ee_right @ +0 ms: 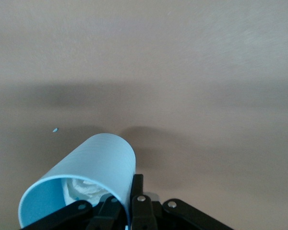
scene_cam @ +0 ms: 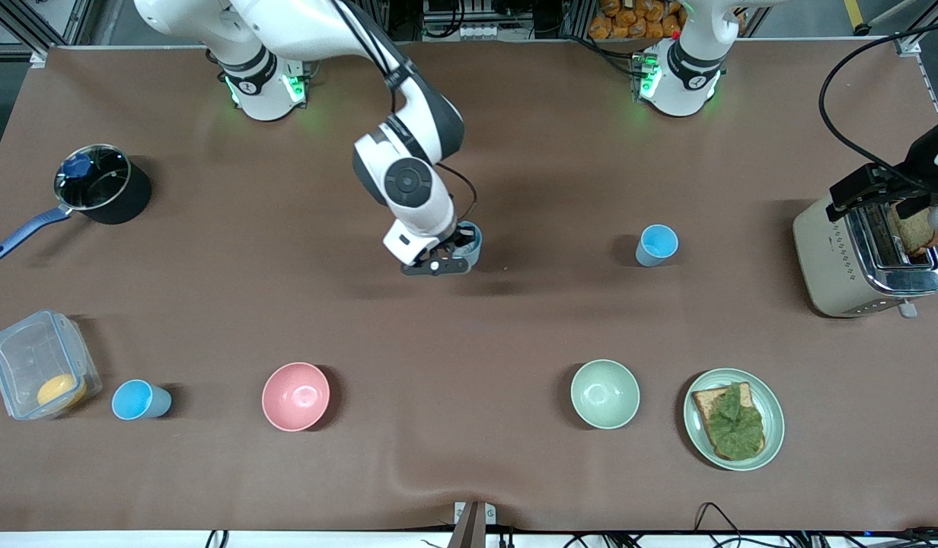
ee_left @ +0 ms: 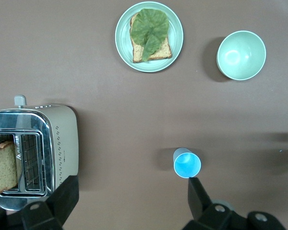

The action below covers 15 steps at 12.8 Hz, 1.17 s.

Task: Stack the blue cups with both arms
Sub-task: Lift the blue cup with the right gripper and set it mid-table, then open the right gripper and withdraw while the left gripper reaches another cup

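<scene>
My right gripper (scene_cam: 445,257) is low over the middle of the table, shut on the wall of a light-blue cup (scene_cam: 473,242). In the right wrist view one finger is inside and one outside that cup (ee_right: 98,163), which has a white crumpled patch in its bottom. The cup is lifted off the cloth. A second blue cup (scene_cam: 657,245) stands upright toward the left arm's end. My left gripper (scene_cam: 888,198) hangs open and empty above the toaster; in its wrist view this cup (ee_left: 187,164) lies just off one fingertip (ee_left: 197,191). A third blue cup (scene_cam: 139,399) stands beside the clear container.
A toaster (scene_cam: 857,262) holds a bread slice at the left arm's end. Nearer the front camera stand a pink bowl (scene_cam: 295,396), a pale green bowl (scene_cam: 604,393) and a plate (scene_cam: 773,426) with toast and lettuce. A dark pot (scene_cam: 103,186) and a clear container (scene_cam: 35,365) stand at the right arm's end.
</scene>
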Each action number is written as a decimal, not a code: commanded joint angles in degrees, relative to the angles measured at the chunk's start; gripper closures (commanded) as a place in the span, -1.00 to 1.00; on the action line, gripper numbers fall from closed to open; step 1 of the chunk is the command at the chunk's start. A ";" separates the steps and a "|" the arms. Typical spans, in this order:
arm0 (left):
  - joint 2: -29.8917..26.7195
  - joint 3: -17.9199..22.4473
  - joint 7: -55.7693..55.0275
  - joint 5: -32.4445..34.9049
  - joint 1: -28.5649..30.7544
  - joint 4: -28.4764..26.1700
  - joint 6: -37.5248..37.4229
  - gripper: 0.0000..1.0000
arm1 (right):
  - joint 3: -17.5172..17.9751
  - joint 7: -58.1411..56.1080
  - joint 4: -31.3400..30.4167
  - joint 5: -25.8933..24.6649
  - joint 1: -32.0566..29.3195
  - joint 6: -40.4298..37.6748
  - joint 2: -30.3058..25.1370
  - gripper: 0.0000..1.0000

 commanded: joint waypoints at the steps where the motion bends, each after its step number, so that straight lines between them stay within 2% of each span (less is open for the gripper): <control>1: 2.10 -0.27 0.13 0.54 0.24 0.35 0.24 -1.00 | -0.69 1.55 2.55 0.99 2.16 1.92 2.89 0.96; 2: 2.89 -0.36 0.13 0.54 0.24 0.35 0.24 -1.00 | -0.69 2.25 2.55 0.99 2.25 1.93 2.89 -0.21; 3: 3.25 -0.36 0.13 0.63 0.07 0.35 0.24 -1.00 | -0.69 3.30 2.64 0.90 2.86 1.84 2.55 -0.99; 5: 4.82 -0.80 -1.18 0.54 -0.81 0.26 0.16 -1.00 | -0.87 3.58 3.60 0.81 2.96 1.05 1.41 -1.00; 7: 6.14 -0.89 -1.98 0.63 -2.48 0.35 0.33 -1.00 | -1.48 3.32 4.91 0.38 1.64 -5.59 -2.88 -1.00; 9: 7.02 -0.98 -2.94 1.15 -3.71 0.35 0.42 -1.00 | -2.54 2.61 9.03 0.02 -3.09 -17.08 -6.93 -1.00; 12: 8.08 -1.24 -2.86 0.89 -3.63 -1.49 5.68 -1.00 | -2.63 -2.45 12.48 -0.16 -12.31 -28.98 -11.85 -1.00; 15: 6.86 -1.68 -2.95 0.45 -3.98 -9.82 12.62 -1.00 | -2.63 -14.40 12.57 -0.16 -24.25 -37.07 -16.25 -1.00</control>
